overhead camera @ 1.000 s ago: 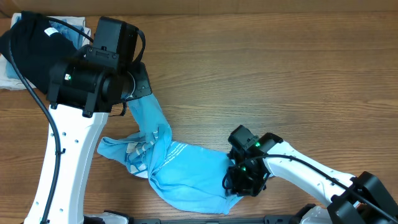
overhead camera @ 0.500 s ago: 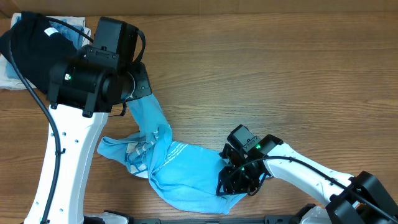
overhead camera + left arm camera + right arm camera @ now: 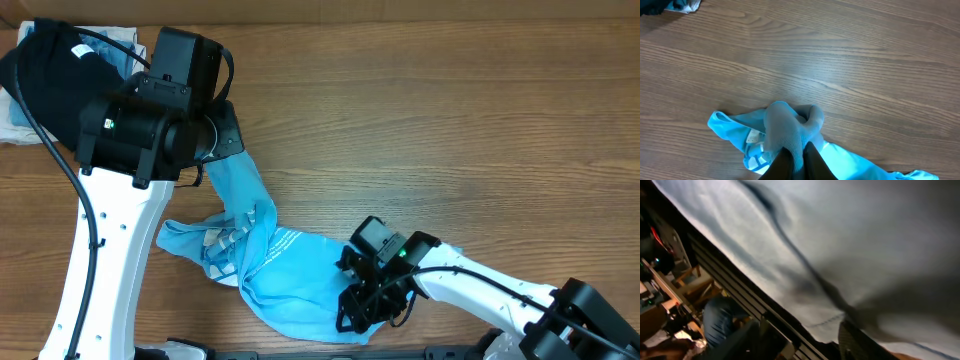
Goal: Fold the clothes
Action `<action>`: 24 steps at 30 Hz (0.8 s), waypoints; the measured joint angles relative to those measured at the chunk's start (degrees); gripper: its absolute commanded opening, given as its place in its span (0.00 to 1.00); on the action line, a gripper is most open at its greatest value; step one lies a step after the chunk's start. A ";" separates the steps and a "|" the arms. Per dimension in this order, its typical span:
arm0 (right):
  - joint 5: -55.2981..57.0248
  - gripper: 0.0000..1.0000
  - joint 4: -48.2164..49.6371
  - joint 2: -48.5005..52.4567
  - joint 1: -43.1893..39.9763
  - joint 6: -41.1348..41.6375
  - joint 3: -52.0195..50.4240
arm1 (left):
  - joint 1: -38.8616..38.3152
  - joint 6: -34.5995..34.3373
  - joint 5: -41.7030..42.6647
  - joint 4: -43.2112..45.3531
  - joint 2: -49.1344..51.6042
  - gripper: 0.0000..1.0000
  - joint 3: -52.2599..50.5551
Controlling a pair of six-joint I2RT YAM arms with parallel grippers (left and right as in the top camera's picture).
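**Left tool** (image 3: 796,152): closed tight, pinching a raised fold of the light sky-blue short-sleeved t-shirt (image 3: 290,275) w/ white print. **Right tool** (image 3: 355,310): low on the shirt's near-right edge. Wrist view shows mostly cloth, with the jaws part open and not yet gripping. Shirt lies crumpled on the brown wood-grain table (image 3: 450,130), running diagonally btw. both tools. Black folded garment (image 3: 45,75) sits at the far-left corner.

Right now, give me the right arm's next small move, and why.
Probably close its jaws on the hem beneath: the left gripper holds the t-shirt bunched and raised, while the right gripper sits over the shirt's near edge, with no clear grip.
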 measured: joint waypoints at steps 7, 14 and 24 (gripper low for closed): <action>-0.04 0.56 0.02 0.00 0.48 -0.24 0.00 | 0.00 0.00 0.00 -0.04 0.00 0.10 0.00; 2.54 0.56 0.02 0.00 -0.94 -0.35 -0.04 | 0.00 0.02 0.00 -0.04 0.00 0.10 0.00; 4.15 0.60 0.02 0.00 -3.45 -0.63 -0.04 | 0.00 0.00 0.00 -0.04 0.00 0.10 0.00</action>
